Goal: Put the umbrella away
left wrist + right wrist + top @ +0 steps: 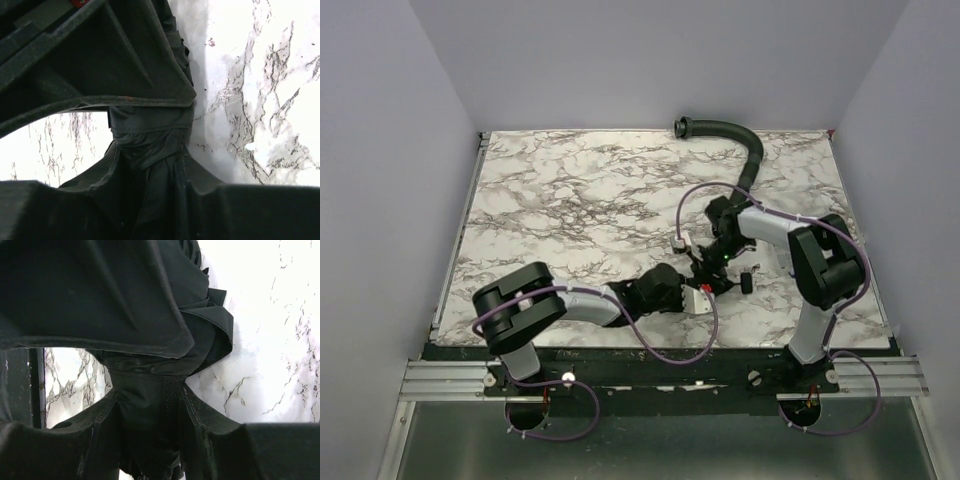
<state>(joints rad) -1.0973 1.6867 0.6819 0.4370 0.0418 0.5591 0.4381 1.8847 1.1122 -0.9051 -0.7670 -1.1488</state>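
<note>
The umbrella (708,277) is a short black folded bundle lying on the marble table (570,190), right of centre and near the front. My left gripper (696,293) reaches it from the left. In the left wrist view its fingers (150,75) press on the black fabric (150,145), which fills the gap between them. My right gripper (719,260) comes at the bundle from the far right side. It is shut on the fabric (210,325), whose folds bulge out beyond the fingers (125,300). The thin shaft and black handle show just right of the grippers.
A curved black ribbed hose (745,140) lies at the back right of the table. The umbrella's small black handle (746,283) sits just right of the grippers. Grey walls close in the left, back and right sides.
</note>
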